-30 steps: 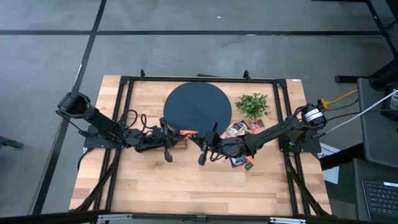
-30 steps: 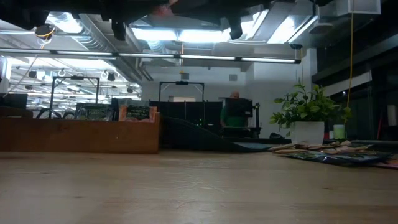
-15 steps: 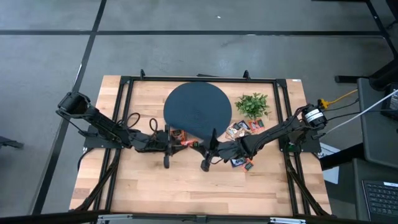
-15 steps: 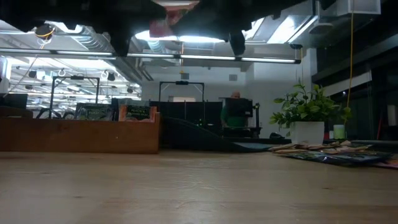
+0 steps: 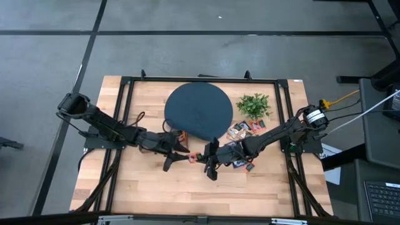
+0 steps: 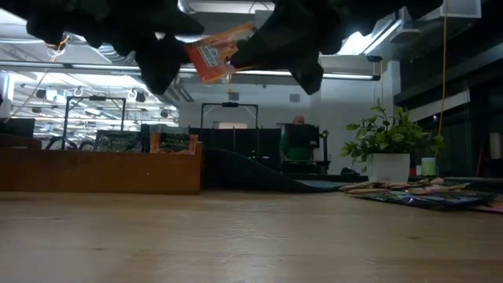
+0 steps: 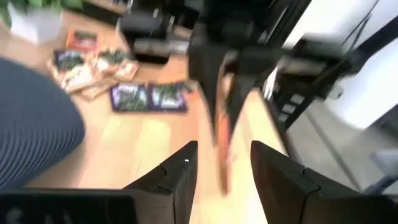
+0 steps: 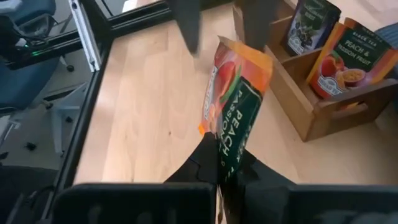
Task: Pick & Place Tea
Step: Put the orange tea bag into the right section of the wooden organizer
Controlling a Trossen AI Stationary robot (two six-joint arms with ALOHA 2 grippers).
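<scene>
While pinched upright in right claw [image 8: 229, 163], orange sachet [image 8: 233, 102], left claw [image 7: 219, 163] apart

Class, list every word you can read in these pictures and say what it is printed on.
"PEACH": orange sachet pinched in the right end effector.
"PEACH" and "PASSION FRUIT": orange sachet standing in the wooden box.
Dark sachet beside it: too small to read.
</scene>
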